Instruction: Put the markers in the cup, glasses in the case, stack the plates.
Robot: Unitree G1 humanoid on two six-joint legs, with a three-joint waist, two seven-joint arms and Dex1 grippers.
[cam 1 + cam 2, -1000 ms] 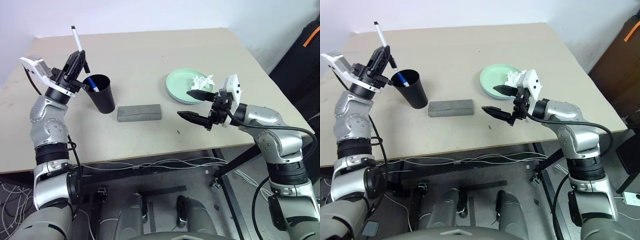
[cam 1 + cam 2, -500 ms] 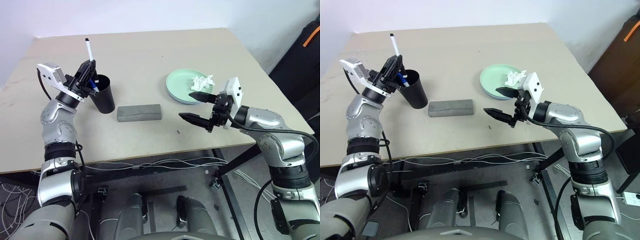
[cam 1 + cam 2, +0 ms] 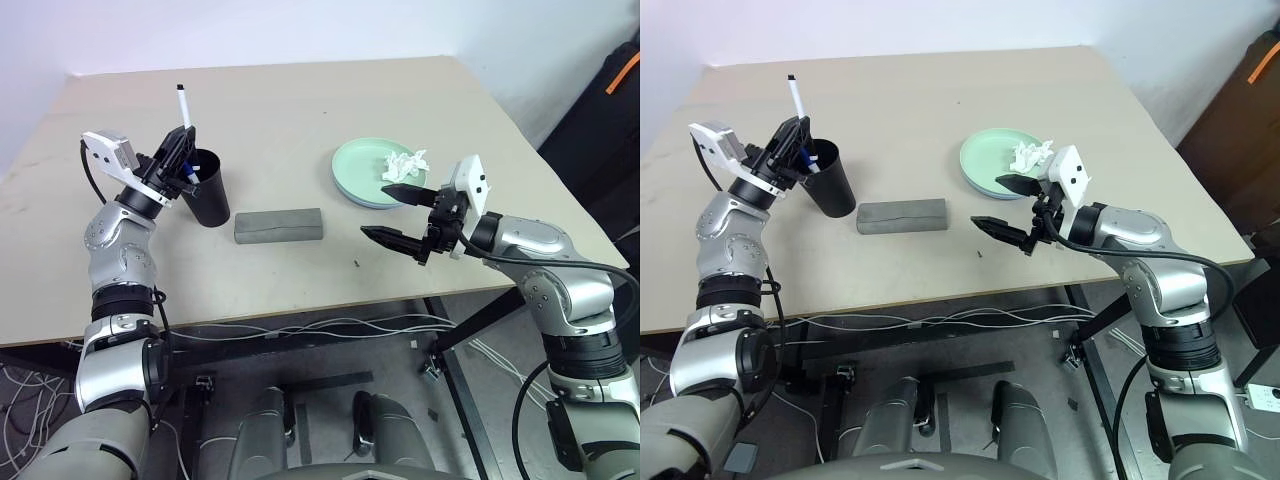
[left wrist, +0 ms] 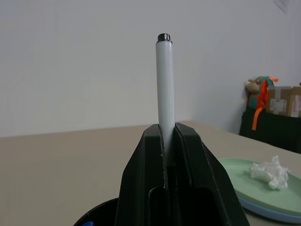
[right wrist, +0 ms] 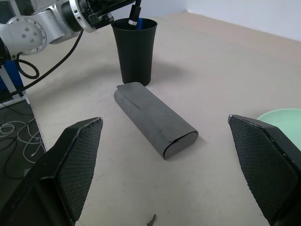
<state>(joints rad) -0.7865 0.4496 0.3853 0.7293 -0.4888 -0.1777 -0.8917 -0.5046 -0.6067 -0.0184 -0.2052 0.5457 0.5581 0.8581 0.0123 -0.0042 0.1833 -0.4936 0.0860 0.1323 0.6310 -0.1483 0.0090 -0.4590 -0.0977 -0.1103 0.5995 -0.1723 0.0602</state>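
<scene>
Starting at the nine o'clock side of the beige table (image 3: 300, 100), the left gripper (image 3: 181, 147) is clamped tight on a white-barrelled marker (image 3: 184, 108), which stands nearly upright with its dark end uppermost. The gripper sits just over the rim of the black cup (image 3: 203, 187), on the cup's nine o'clock side; the left wrist view shows the barrel (image 4: 165, 89) pinched between the two black fingers (image 4: 195, 160) with the cup rim below them. Whether the marker's lower end is inside the cup cannot be told. A blue-capped marker (image 3: 189, 173) already rests inside the cup, leaning against the rim; the right wrist view shows its blue end (image 5: 135, 20) at the cup mouth.

At the cup's four o'clock, close beside it but apart, lies the grey case (image 3: 279, 224), shut and flat on the table, its long side running nine to three o'clock. The glasses are not seen on the table.

Further toward three o'clock sits the mint green plate (image 3: 358, 172), stacked on the light blue plate, of which a thin edge (image 3: 372, 204) shows along the six o'clock side. A crumpled white tissue (image 3: 402, 165) lies on the green plate.

At the plates' five o'clock, the right gripper (image 3: 392, 213) hovers above the table top with its fingers spread wide and nothing between them, pointing toward nine o'clock at the case. A small dark speck (image 3: 355, 265) lies on the table below it.
</scene>
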